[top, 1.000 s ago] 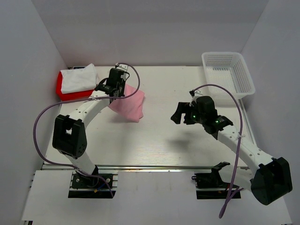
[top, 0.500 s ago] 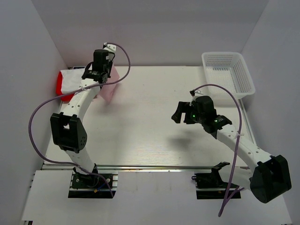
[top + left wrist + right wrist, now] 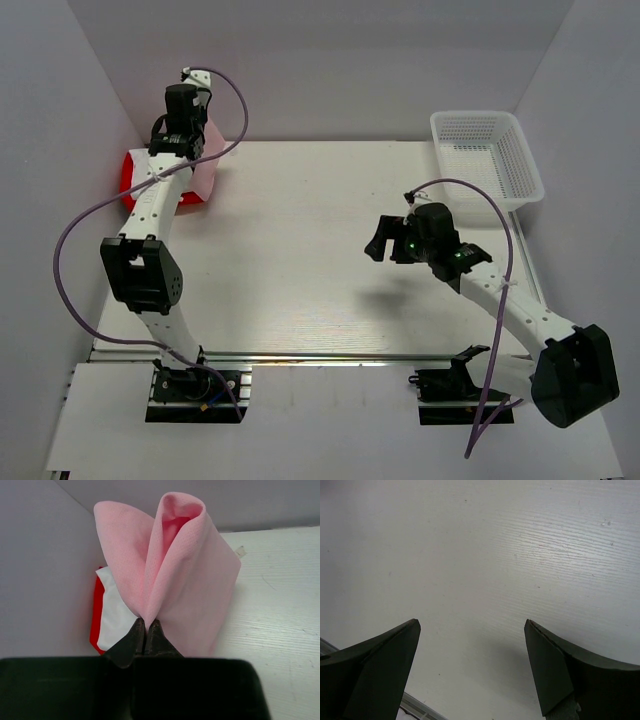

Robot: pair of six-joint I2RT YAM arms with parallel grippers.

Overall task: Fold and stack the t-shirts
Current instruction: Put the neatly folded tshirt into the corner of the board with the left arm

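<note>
Hovering over the table (image 3: 300,300) mid-way out, the right gripper (image 3: 472,625) has its jaws spread wide. Further back in the far left corner, the left gripper (image 3: 145,625) is pinched tight on the light pink t-shirt (image 3: 185,575), which dangles doubled over right by the white t-shirt (image 3: 116,622) lying on top of the red t-shirt (image 3: 95,617).

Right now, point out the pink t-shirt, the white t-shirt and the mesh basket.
pink t-shirt (image 3: 192,580), left wrist view, on its hanging folded cloth.
white t-shirt (image 3: 117,622), left wrist view, on its visible strip.
mesh basket (image 3: 530,160), top external view, on its right rim.
</note>
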